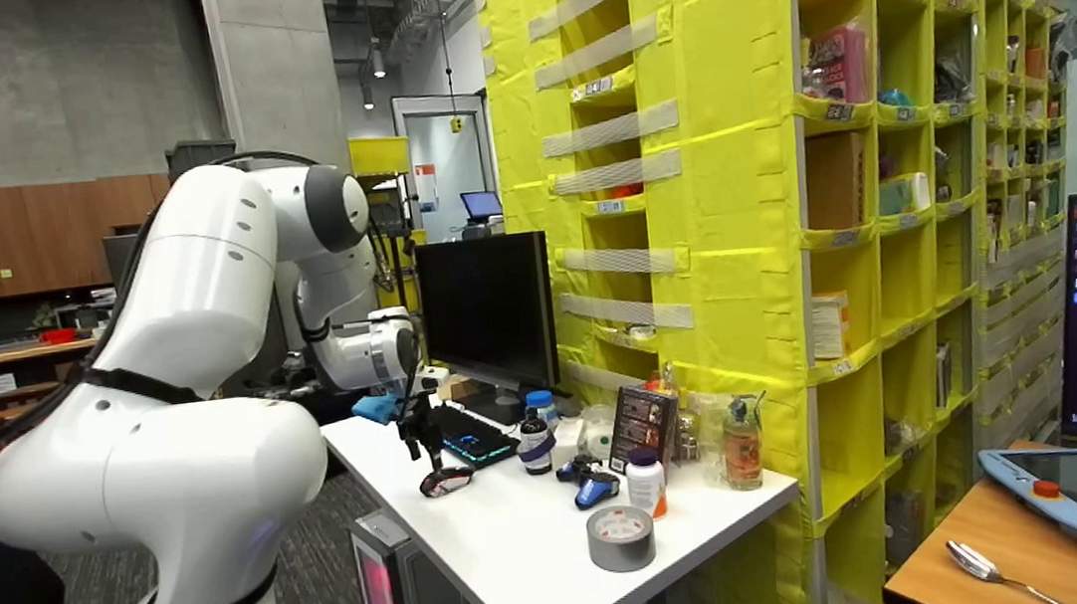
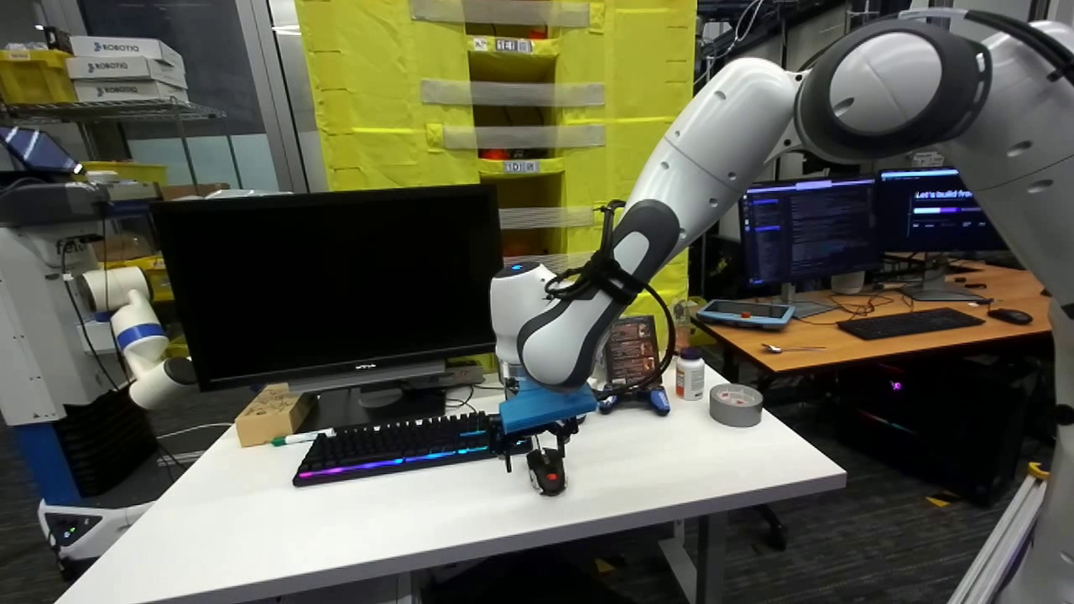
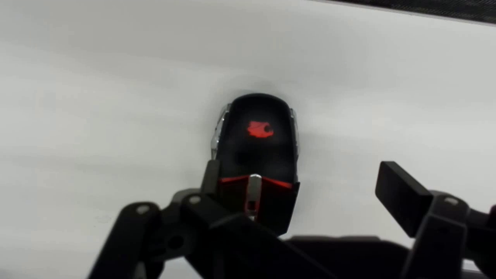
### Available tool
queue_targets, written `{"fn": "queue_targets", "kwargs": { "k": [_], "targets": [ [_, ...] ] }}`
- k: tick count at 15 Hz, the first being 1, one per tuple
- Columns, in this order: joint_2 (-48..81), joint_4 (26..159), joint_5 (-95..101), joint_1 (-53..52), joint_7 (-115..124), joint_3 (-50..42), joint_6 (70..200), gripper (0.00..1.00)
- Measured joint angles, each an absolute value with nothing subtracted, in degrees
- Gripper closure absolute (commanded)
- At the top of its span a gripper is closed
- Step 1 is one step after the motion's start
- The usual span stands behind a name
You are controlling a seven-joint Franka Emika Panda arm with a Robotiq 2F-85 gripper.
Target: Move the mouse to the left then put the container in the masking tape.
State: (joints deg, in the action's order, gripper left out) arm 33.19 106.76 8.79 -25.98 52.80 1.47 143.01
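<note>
Over the white, flat, smooth-topped table [image 2: 336, 520], watch the long, white, hard-shelled robot arm [image 2: 713, 143]: apt, on a low leftward sweep, to snag the black, oblong plastic keyboard [image 2: 394, 445], owing to its nearness. See the black, two-fingered, hard-jointed gripper [image 3: 306, 188] spread wide, holding nothing. Later, beware of toppling the white, upright, cylindrical plastic container [image 1: 646, 484], purple-capped and marked with orange, through an off-centre grip; beware also of pushing away the grey, low, ring-shaped roll of tape [image 1: 622, 551], lying flat near the container, through too tight a fit. Find the dark, rounded plastic mouse [image 3: 259, 151] on the table near one end of the keyboard, between the jaws but close to only one; cannot tell whether touching. Likely, on closing, to be shoved or twisted by that lopsided start.

For writing, read what looks like "1D" on the tall, yellow, fabric-covered shelving [image 2: 369, 126]; "Let's build fro", cut off by the robot arm, on a black, flat monitor [image 2: 931, 222]; "ROBOTIQ" on stacked white, oblong, cardboard-looking boxes [image 2: 126, 71]. Leave unread the markings on container and roll of tape, too small; on the mouse, note a red emblem without legible lettering.
</note>
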Motion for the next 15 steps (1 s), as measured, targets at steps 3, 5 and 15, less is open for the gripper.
{"fn": "queue_targets", "kwargs": {
  "k": [3,5,15],
  "targets": [
    [34.2,106.7,8.7,-25.9,53.3,1.5,142.8,0.00],
    [35.2,106.8,8.7,-25.7,53.6,1.3,142.5,0.00],
    [36.1,107.5,8.6,-24.4,54.5,0.5,142.5,0.58]
  ]
}}
